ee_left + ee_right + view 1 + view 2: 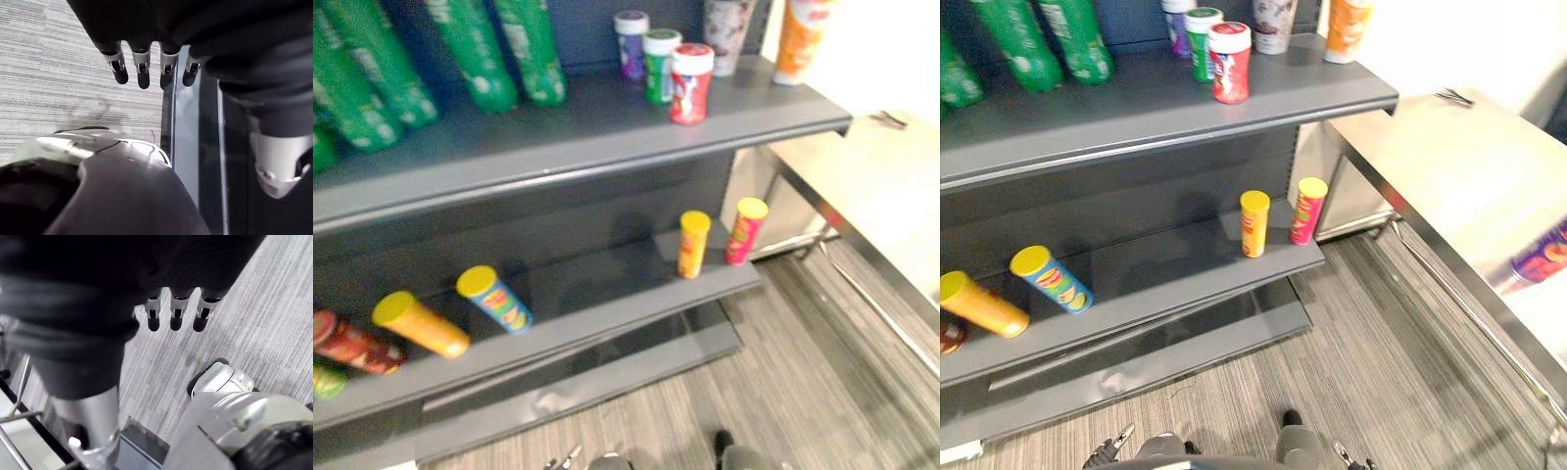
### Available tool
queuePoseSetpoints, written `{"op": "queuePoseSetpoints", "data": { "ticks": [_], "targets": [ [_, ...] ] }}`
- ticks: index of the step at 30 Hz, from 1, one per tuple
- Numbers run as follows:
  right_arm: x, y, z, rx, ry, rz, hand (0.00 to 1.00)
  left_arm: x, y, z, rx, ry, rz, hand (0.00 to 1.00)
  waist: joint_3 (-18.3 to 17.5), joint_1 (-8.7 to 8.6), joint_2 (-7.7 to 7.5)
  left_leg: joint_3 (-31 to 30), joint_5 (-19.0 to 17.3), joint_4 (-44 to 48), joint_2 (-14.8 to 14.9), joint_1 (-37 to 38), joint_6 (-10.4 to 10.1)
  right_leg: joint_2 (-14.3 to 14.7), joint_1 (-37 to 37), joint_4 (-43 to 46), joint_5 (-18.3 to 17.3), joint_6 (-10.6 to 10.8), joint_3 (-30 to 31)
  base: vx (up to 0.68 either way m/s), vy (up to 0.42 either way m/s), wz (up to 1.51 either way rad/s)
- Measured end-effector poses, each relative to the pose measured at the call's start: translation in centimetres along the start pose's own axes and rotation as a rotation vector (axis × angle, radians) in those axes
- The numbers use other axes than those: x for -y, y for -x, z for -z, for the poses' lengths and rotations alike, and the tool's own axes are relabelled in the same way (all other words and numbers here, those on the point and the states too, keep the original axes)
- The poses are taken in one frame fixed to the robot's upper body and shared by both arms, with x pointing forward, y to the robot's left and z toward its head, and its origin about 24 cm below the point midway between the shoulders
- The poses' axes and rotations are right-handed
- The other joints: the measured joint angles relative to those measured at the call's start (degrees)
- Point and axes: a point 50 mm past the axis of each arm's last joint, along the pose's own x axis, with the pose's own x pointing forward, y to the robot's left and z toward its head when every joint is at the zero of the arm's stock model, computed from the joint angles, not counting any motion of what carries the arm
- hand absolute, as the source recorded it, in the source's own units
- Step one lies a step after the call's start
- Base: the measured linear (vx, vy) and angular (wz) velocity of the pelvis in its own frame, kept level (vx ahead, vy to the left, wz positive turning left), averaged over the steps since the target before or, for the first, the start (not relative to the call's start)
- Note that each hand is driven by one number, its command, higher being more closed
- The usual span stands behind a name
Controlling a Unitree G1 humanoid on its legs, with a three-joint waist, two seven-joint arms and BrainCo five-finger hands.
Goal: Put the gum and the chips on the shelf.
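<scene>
We see a grey metal multi-tier shelf [607,147] beside a pale tabletop [1449,166]. On its middle tier stand yellow-lidded cardboard chip tubes [693,245], with white-capped plastic gum tubs [690,83] above; light, rigid and slick, we judge, best gripped mid-body. Both the left robot hand [142,73] and right robot hand [176,313] hang empty, fingers straight

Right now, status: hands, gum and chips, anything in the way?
Both empty: left hand, right hand open over floor. Shelved: gum tubs on upper shelf, chip cans on middle shelf. Blurred purple can on table. No obstruction seen.
</scene>
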Motion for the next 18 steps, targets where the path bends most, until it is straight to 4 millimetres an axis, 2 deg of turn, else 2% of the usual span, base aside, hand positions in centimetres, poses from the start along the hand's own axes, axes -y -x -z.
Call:
{"op": "queuePoseSetpoints", "data": {
  "ticks": [1,2,3,4,6,7,9,11,12,13,15,18],
  "targets": [
    [-0.3,0.0,-0.4,0.017,0.004,-0.011,0.0,0.0,0.0,-0.1,0.004,0.001,0.0,0.0,0.19,0.09,0.28,2.17,-0.46,0.49,0.81,0.01,0.34,0.19,-0.64,-0.86,1.3,-0.16,1.17,-0.12,0.142,-1.74],
    [-0.9,-0.2,-0.8,0.03,0.007,-0.023,0.0,0.0,-0.1,-0.4,0.017,0.002,-0.003,0.0,0.82,0.72,0.48,6.97,-0.9,0.59,2.17,0.35,1.09,-0.34,-1.81,-2.27,3.62,-2.55,-0.39,-0.13,0.12,-1.75],
    [-1.3,-0.3,-1.2,0.037,0.015,-0.033,0.0,0.0,-0.1,-0.9,0.041,0.005,-0.002,0.0,1.57,1.25,-0.06,10.36,-0.92,0.33,2.86,1.18,1.24,-1.55,-3.08,-0.6,3.15,-3.47,-6.98,-0.16,0.183,-1.94],
    [-1.4,-0.4,-1.2,0.037,0.028,-0.033,0.0,0.0,-0.3,-1.5,0.056,0.002,-0.003,0.0,2.56,1.24,0.17,13.09,-0.86,0.22,3.92,2.11,1.33,-4.34,-3.19,3.52,1.44,-6.09,-17.58,-0.09,0.148,-1.38],
    [-1.2,-0.3,-0.8,0.025,0.032,-0.015,0.0,0.1,-0.4,-2.1,0.076,-0.004,0.002,0.0,3.03,1.38,-0.08,16.48,-0.68,0.01,5.16,3.93,1.16,-8.24,-0.52,9.14,-0.76,-9.3,-27.48,-0.01,0.099,-1.17],
    [-1.1,-0.2,-0.6,0.014,0.034,-0.011,0.0,0.2,-0.5,-2.8,0.096,-0.028,0.014,0.0,3.11,1.22,-0.41,19.23,0.12,-1.11,5.53,5.18,0.85,-9.7,1.49,10.35,-2.46,-9.13,-30.2,0.0,0.037,-0.99],
    [-1.2,-0.3,-0.5,0.006,0.04,-0.012,0.0,0.7,-0.7,-3.5,0.115,-0.047,0.033,0.0,3.1,0.78,-0.47,21.59,1.64,-2.91,5.5,5.94,0.63,-10.6,2.1,10.66,-3.18,-9.06,-32.55,0.01,-0.056,-0.7],
    [-1.4,-0.4,-0.6,0.002,0.051,-0.02,0.0,0.9,-0.6,-3.6,0.12,-0.056,0.044,0.0,2.83,0.36,-1.06,24.2,3.29,-4.73,5.37,7.45,-0.56,-10.76,2.59,9.72,-3.49,-8.44,-34.82,0.0,-0.114,-0.71],
    [-1.6,-0.4,-0.6,0.003,0.066,-0.029,0.0,0.7,-0.7,-3.6,0.118,-0.059,0.042,0.0,2.51,0.12,-1.67,25.37,4.13,-5.46,5.08,8.33,-1.59,-10.1,3.05,7.48,-4.62,-6.13,-35.33,-0.01,-0.138,-0.55],
    [-1.6,-0.4,-0.9,0.009,0.071,-0.033,0.0,0.7,-0.7,-3.6,0.116,-0.061,0.043,0.0,2.46,-0.1,-1.32,25.68,4.59,-5.97,5.24,8.6,-1.92,-9.29,3.29,6.23,-4.51,-5.41,-35.28,-0.01,-0.183,-0.58],
    [-1.3,-0.5,-1.3,0.02,0.073,-0.025,0.0,1.9,-0.6,-3.4,0.113,-0.076,0.083,0.0,2.29,-0.23,-0.14,27.32,7.23,-9.36,5.49,9.04,-2.65,-6.52,3.47,2.01,-4.07,-5.37,-34.57,-0.01,-0.175,-0.37],
    [-1.1,-0.6,-1.6,0.027,0.071,-0.021,0.0,2.5,-0.6,-3.3,0.112,-0.072,0.101,0.0,1.82,-0.17,0.66,28.44,9.59,-11.31,6.02,9.2,-3.65,-4.6,2.77,1.14,-3.59,-6.11,-33.57,0.01,-0.157,-0.2]
  ]
}}
